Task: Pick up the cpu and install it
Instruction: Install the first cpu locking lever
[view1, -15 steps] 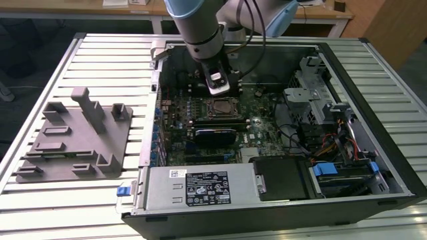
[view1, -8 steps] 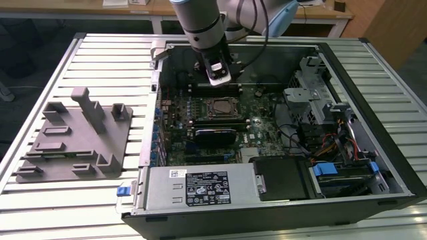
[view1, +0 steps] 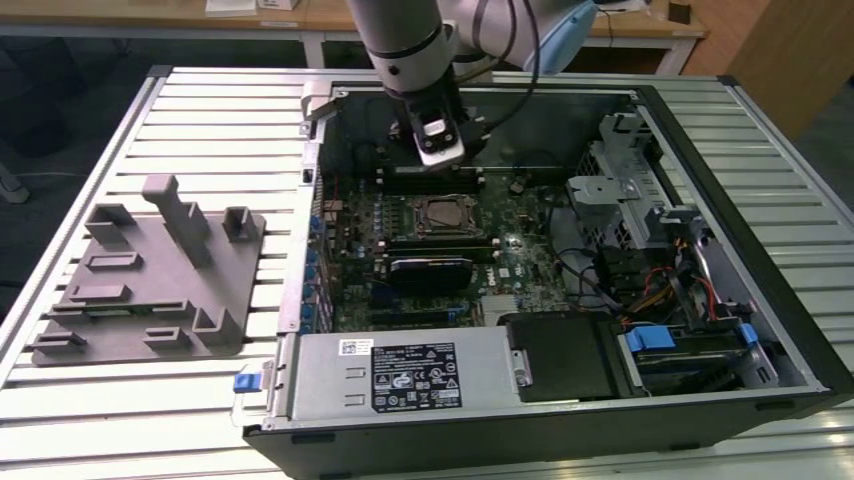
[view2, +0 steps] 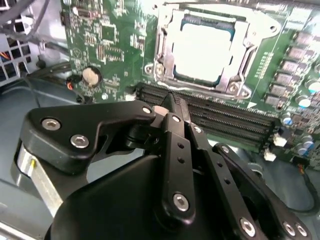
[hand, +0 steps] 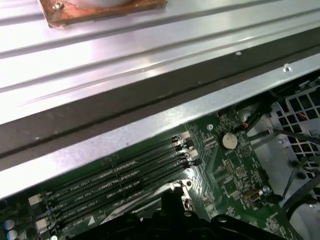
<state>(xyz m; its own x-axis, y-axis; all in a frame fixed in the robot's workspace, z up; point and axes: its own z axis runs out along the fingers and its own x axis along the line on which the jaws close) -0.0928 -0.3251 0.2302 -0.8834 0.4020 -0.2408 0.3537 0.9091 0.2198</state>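
**A:** Fingers (view2: 172, 107) look pinched together with nothing between them, at least in the second wrist view where the black linkages meet at a point over the memory slots (view2: 210, 117). So the gripper (view1: 438, 140) isn't carrying anything right now.

**B:** Yeah, same read. And the cpu (view2: 206, 52) is already sitting in its socket (view2: 165, 55) on the motherboard (view2: 100, 45): silvery top plate, flat, squared up inside the metal frame. In the exterior view you can see it roughly mid-board in the open computer case (view1: 747, 120), with the arm hanging just behind it toward the back wall of the case.

**A:** Makes sense that it lies flat like that; a chip only drops in when it's level and lined up with the frame. I'd guess the placing part is done. Can't tell if the retention frame is latched down over it, though.

**B:** Agreed. The grey fixture tray (view1: 147, 285) on the slatted table (view1: 80, 400), at the exterior view's left, is well apart from the gripper.
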